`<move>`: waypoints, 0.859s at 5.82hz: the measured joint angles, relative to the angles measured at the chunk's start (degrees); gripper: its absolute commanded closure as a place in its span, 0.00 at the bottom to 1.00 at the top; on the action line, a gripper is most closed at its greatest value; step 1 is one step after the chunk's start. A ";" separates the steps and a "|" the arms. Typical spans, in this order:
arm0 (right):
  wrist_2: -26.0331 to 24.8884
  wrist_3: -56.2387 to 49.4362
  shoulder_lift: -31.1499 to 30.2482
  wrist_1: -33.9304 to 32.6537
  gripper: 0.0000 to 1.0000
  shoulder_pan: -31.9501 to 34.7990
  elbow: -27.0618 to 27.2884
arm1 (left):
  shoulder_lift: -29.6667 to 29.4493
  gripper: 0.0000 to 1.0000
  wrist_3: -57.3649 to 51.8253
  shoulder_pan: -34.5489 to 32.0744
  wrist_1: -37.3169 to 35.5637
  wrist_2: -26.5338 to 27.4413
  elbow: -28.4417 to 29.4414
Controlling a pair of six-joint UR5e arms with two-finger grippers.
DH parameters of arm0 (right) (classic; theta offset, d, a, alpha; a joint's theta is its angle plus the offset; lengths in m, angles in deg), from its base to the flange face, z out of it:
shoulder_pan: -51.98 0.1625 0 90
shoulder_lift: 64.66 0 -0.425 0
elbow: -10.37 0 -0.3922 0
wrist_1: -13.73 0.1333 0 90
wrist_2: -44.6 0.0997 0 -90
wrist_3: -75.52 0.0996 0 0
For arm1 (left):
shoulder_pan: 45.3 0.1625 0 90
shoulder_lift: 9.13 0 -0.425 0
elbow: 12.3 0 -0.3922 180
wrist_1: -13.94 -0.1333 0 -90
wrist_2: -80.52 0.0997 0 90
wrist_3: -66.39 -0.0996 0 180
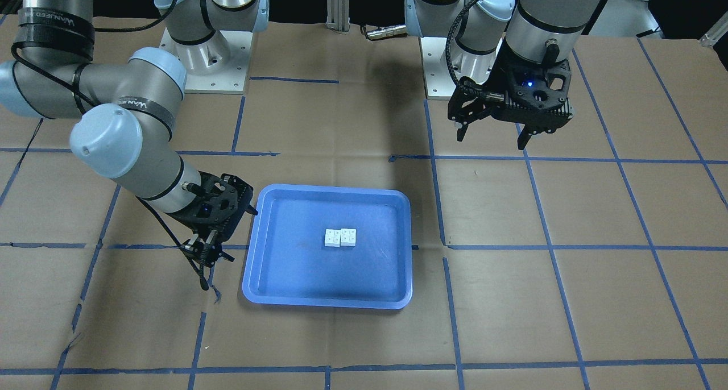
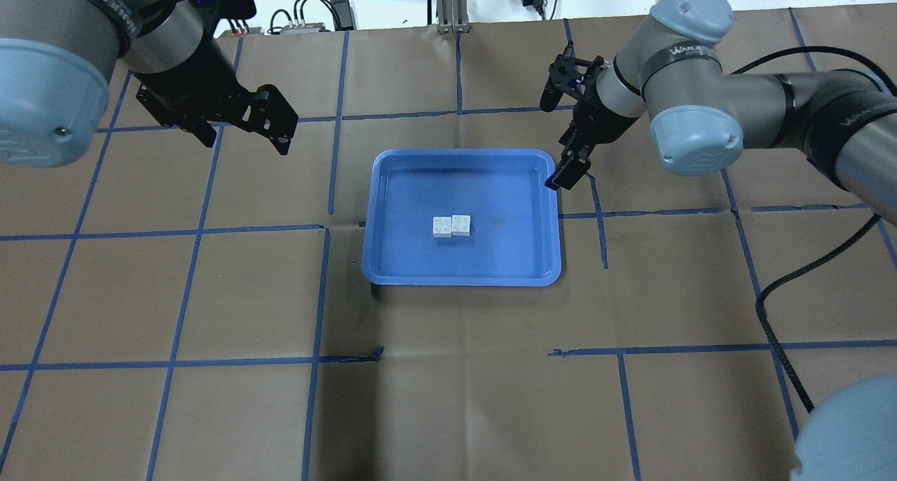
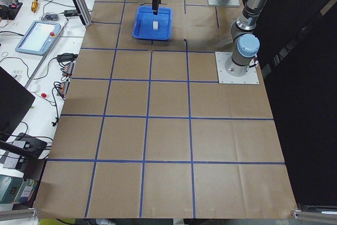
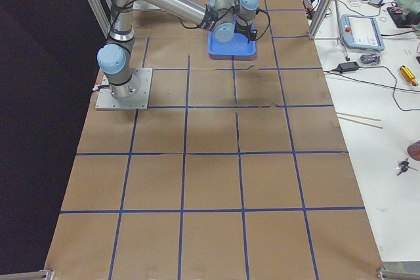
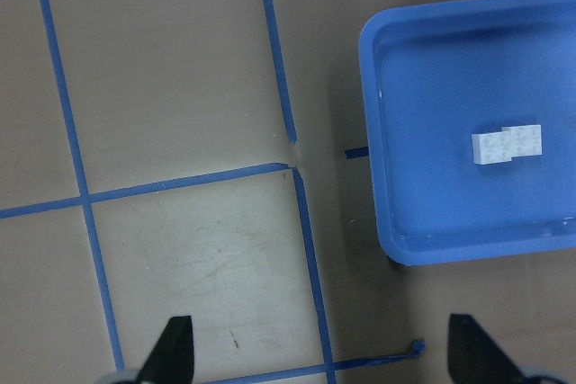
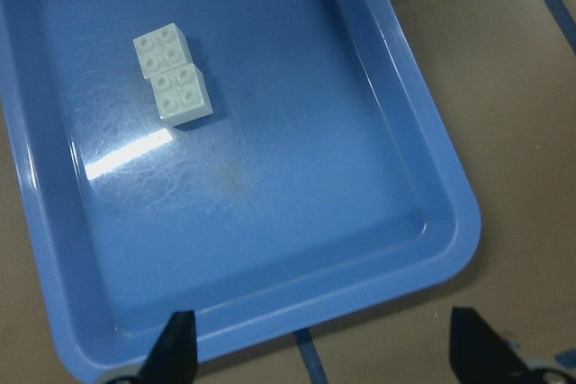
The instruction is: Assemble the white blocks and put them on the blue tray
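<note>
Two white blocks (image 2: 451,226) sit joined side by side, slightly offset, studs up, in the middle of the blue tray (image 2: 462,279). They also show in the front view (image 1: 340,237), the left wrist view (image 5: 507,144) and the right wrist view (image 6: 173,73). My left gripper (image 2: 247,146) is open and empty, raised above the paper well to the tray's left; it also shows in the front view (image 1: 491,141). My right gripper (image 2: 564,169) is open and empty, low beside the tray's far right corner (image 6: 459,222); it also shows in the front view (image 1: 207,256).
Brown paper with a blue tape grid (image 2: 326,228) covers the table. A black cable (image 2: 771,313) trails from my right arm. The arm bases (image 1: 207,66) stand at the robot's side of the table. A workbench with gear (image 3: 39,32) stands along the table's far side.
</note>
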 measured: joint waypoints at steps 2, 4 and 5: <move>-7.32 10.12 -4.23 7.00 0.00 -2.33 -2.63 | 0.08 0.01 0.20 -0.03 -0.02 -0.07 -0.05; -13.24 27.05 -6.43 11.46 0.00 -4.04 -5.03 | 0.10 0.01 0.14 -0.02 -0.03 -0.06 -0.05; -14.65 37.37 -7.56 16.41 0.00 -5.16 -6.56 | 0.10 0.01 0.07 0.04 -0.01 -0.02 -0.06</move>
